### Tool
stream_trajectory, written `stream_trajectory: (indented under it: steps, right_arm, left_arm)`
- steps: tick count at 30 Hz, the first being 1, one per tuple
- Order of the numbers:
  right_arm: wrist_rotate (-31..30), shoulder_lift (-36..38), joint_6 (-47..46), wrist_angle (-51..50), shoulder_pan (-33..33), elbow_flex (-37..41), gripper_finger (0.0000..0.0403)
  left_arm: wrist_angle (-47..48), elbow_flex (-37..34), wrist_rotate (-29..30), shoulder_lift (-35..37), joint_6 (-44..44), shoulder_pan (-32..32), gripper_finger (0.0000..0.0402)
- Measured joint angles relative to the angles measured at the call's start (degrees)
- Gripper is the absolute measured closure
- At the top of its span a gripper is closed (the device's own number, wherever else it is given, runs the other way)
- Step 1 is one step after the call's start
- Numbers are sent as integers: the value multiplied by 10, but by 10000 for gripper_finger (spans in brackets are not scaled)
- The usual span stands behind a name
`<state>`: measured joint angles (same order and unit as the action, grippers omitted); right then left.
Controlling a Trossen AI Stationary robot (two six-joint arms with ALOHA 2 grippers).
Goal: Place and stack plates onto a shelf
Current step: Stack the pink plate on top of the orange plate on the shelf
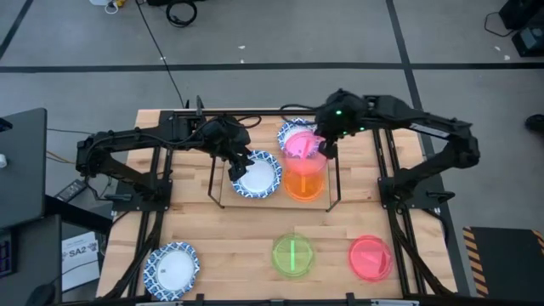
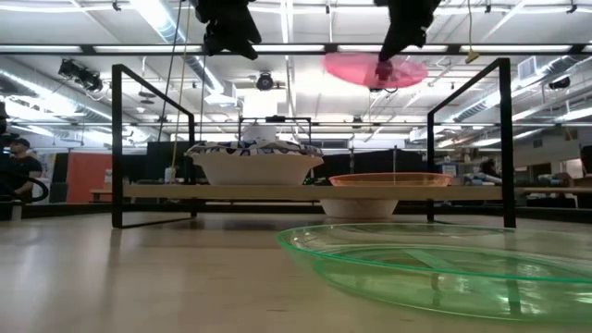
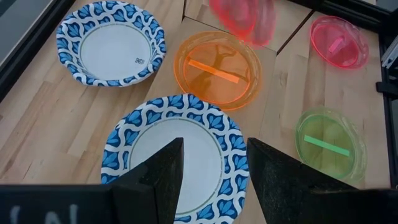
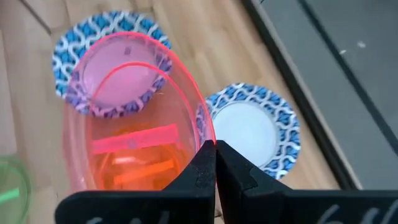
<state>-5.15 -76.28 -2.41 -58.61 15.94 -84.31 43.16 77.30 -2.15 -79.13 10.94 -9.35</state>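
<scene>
Inspecting the right gripper, we find its fingers clamped on the rim of a red-pink plate, carried tilted in the air above the shelf. Directly below and slightly forward of that gripper sits the orange plate on the shelf board; we judge this the likely stacking target, so the coming move turns on lowering and levelling the held plate over it. A blue-rimmed plate lies on the table just behind the carried one. The left gripper hovers with fingers spread and empty, right above another blue-rimmed plate on the shelf, touching nothing we can see. Well away from both grippers, at the table's near edge, lie a green plate, a second red-pink plate and one more blue-rimmed plate. A small mark is printed inside one blue-rimmed plate; we cannot read it
</scene>
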Motion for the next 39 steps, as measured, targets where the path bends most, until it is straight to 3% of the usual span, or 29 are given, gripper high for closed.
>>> stream_trajectory:
  steps: [18,39]
  right_arm:
    - [96,-112,70,-20,0,0,396]
    - [105,-194,131,-47,8,1,396]
  left_arm:
    - [0,0,0,0,1,0,219]
    - [0,0,0,0,4,0,219]
